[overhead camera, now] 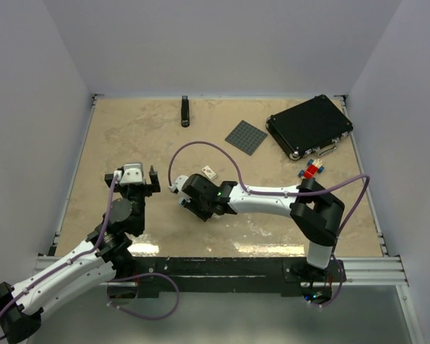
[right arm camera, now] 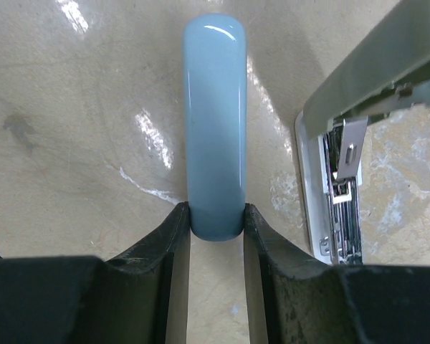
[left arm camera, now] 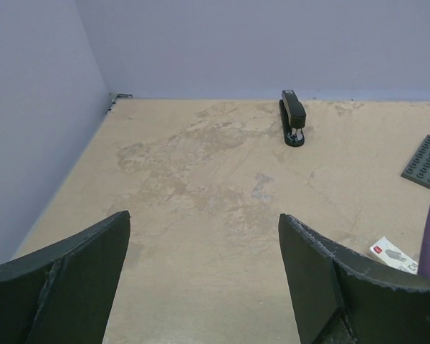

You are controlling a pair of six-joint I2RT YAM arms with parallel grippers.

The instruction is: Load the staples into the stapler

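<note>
The right hand (right arm camera: 215, 218) is pinched shut on the near end of a glossy pale blue oblong bar (right arm camera: 215, 122) with rounded ends, with a black finger (right arm camera: 165, 247) pressed to each side. The bar is held just above the mottled beige desk (overhead camera: 129, 129), pointing away from the wrist. Just beside it, on its right in the wrist view, sits the small grey-green stapler (right arm camera: 365, 79), its top lifted off the silvery metal channel (right arm camera: 340, 193) inside. Bar and stapler are close but apart. Seen from above, that hand covers both, near the middle of the desk.

A tiny white rectangular box (overhead camera: 209, 172) with a dark mark lies just beyond the hand, with nothing touching it.

The left hand (left arm camera: 203, 217) is held above the desk off to the left, fingers spread wide with nothing between them.

Towards the back lie a slim black stapler (overhead camera: 185, 111), a grey studded plate (overhead camera: 246, 137), a black case (overhead camera: 309, 126) and some red-and-blue toy bricks (overhead camera: 313, 170).
</note>
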